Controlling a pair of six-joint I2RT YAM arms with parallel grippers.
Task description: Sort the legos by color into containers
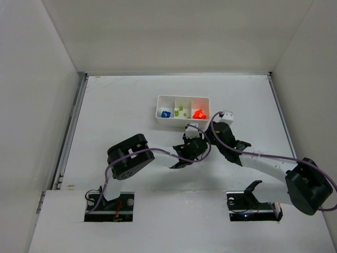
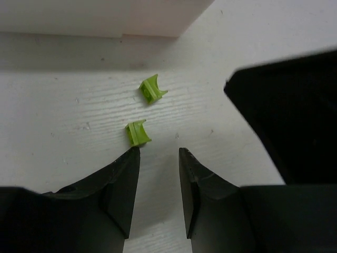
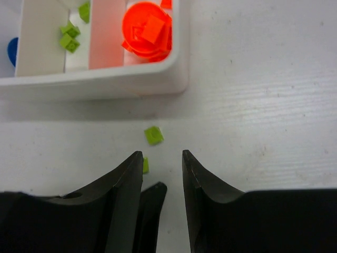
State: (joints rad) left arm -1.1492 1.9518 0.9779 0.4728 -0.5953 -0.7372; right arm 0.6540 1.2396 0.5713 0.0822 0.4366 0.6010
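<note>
Just ahead of my left gripper (image 2: 159,154) two yellow-green legos lie on the table: one (image 2: 138,133) at its left fingertip, the other (image 2: 151,88) farther on. Its jaws are open and hold nothing. My right gripper (image 3: 162,155) is also open and holds nothing. It hovers over the same spot, with one green lego (image 3: 154,135) in front and another (image 3: 145,165) half hidden by its left finger. The white tray (image 1: 182,98) holds the containers: blue legos (image 1: 165,114) on the left, green (image 1: 181,111) in the middle, orange-red (image 1: 199,113) on the right.
Both grippers crowd together just in front of the tray's near wall (image 3: 95,84). In the left wrist view the right gripper's black body (image 2: 289,116) fills the right side. A finger of the left gripper (image 3: 151,205) shows under my right jaws. White walls enclose the table.
</note>
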